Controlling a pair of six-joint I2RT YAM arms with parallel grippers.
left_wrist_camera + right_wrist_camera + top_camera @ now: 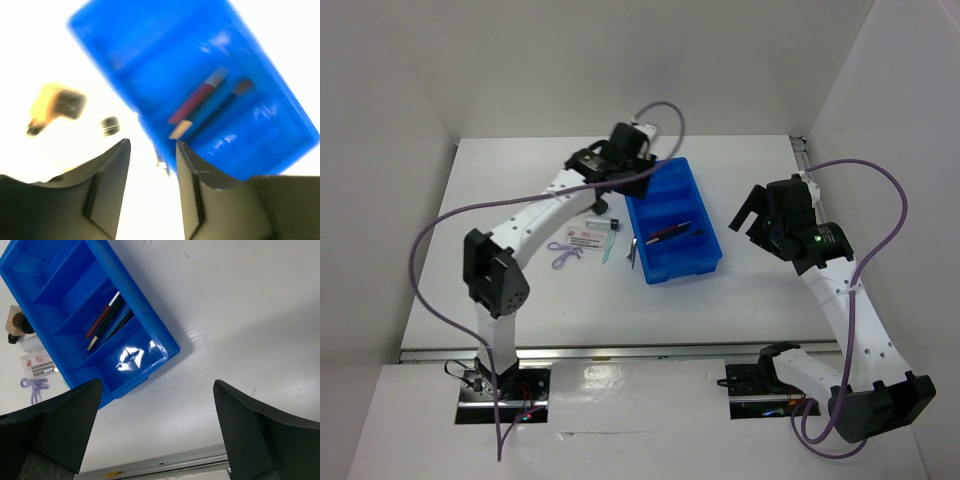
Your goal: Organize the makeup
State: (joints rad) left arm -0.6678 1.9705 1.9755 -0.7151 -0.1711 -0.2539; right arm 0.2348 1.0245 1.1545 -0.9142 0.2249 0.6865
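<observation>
We log the left claw (152, 150) part open and empty, with one tan bottle (52, 105) and one vial (110, 125) on the table beyond it, leftward in its view. The right claw (157, 385) gapes wide and holds nothing. We count at least two pencils (103, 315) in the one blue tray (160, 347) beyond it.

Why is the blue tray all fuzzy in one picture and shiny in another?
Left wrist view: the blue tray and pencils are smeared by blur, and the table is washed out white. Right wrist view: sharp, with a bright glare patch on the tray's floor.
</observation>
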